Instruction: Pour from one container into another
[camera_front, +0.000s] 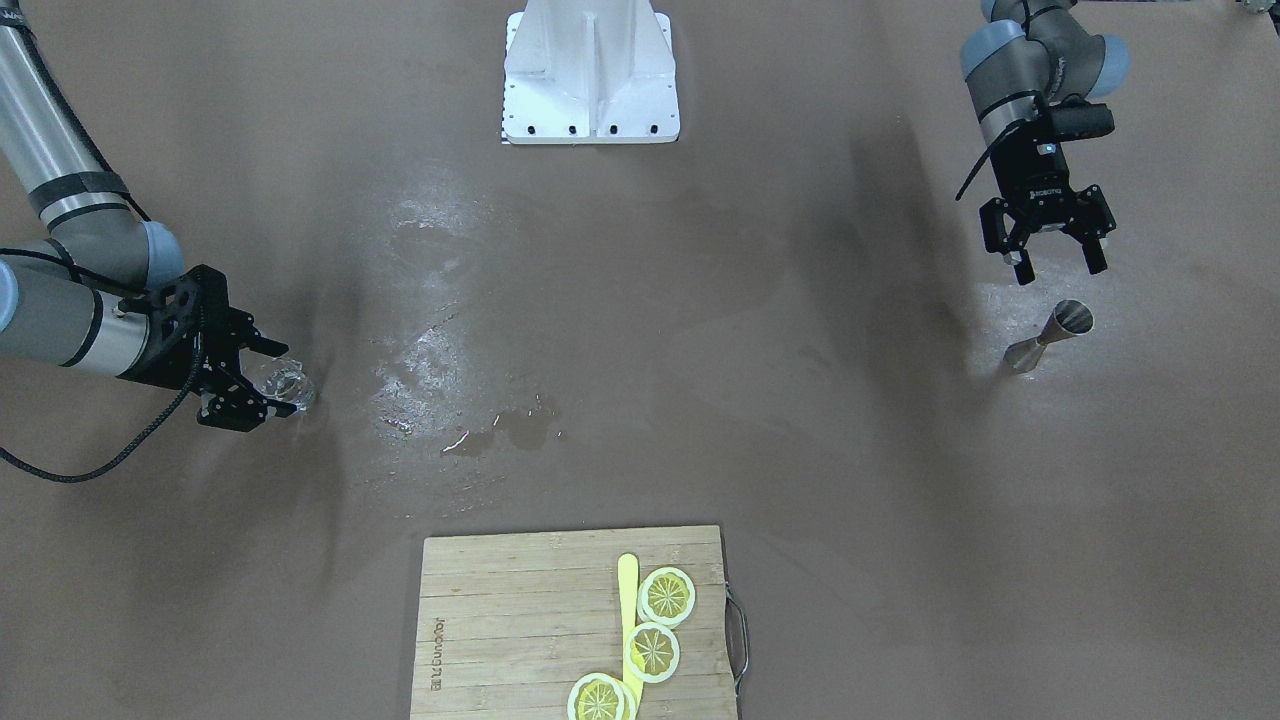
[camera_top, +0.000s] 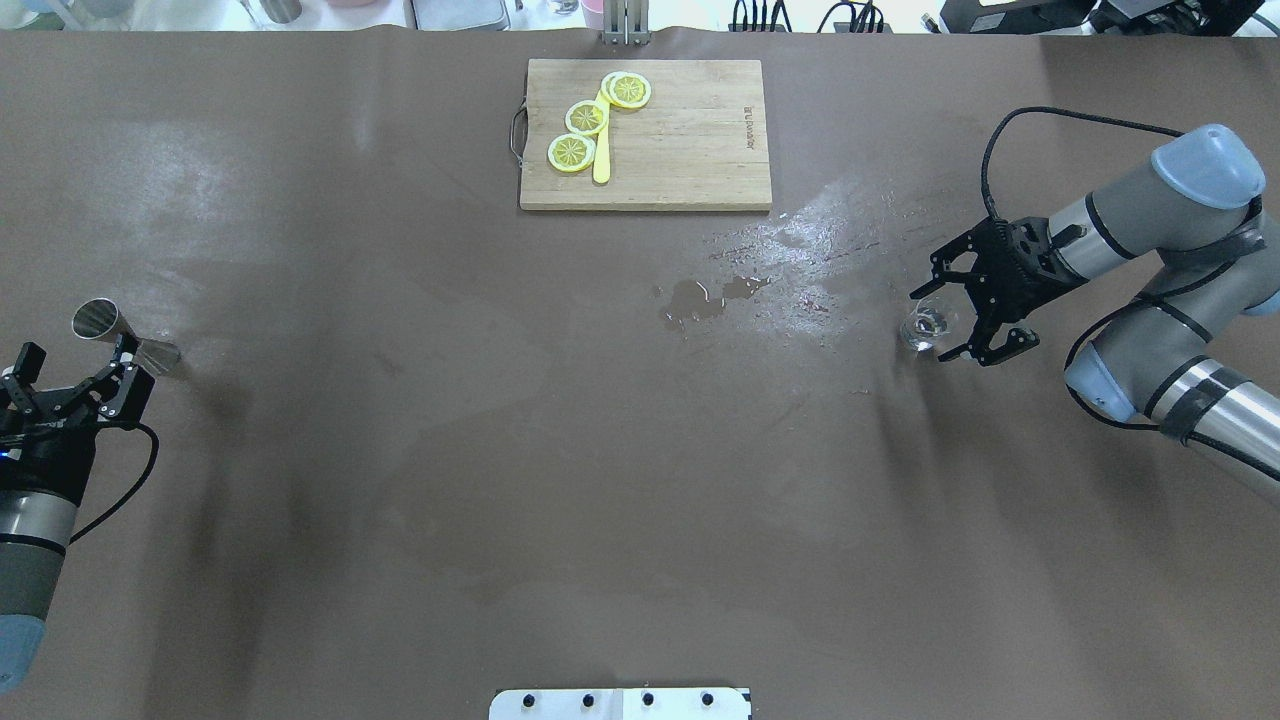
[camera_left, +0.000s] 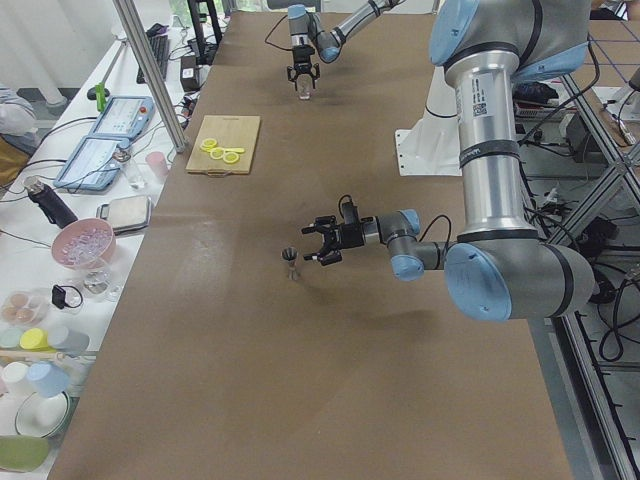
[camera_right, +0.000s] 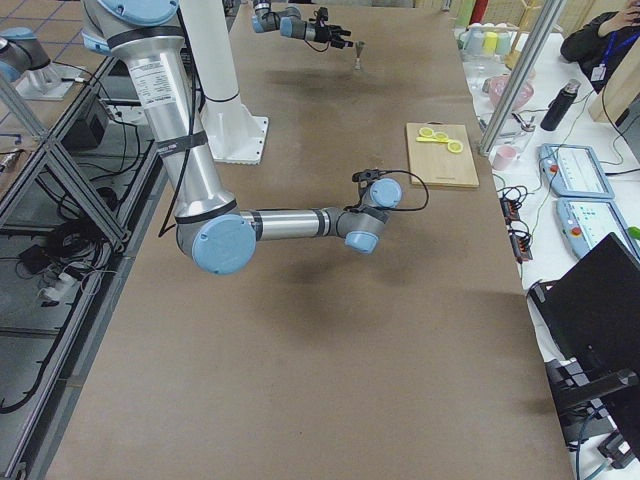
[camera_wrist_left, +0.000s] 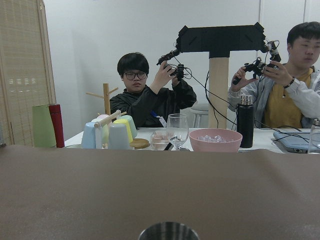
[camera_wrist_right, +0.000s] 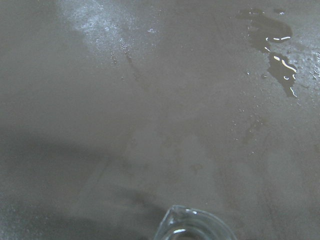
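Note:
The clear glass cup stands at the right of the table, its rim showing at the bottom of the right wrist view. My right gripper is open, low at the table, with one finger on either side of the cup; neither finger visibly presses it. Far to the left stands the steel jigger, upright on the mat. My left gripper is open just on the robot's side of the jigger, with nothing between its fingers. The jigger's rim shows at the bottom edge of the left wrist view.
A wooden cutting board with lemon slices and a yellow knife lies at the far middle. A puddle wets the mat left of the cup. People, cups and bowls are beyond the table's far side.

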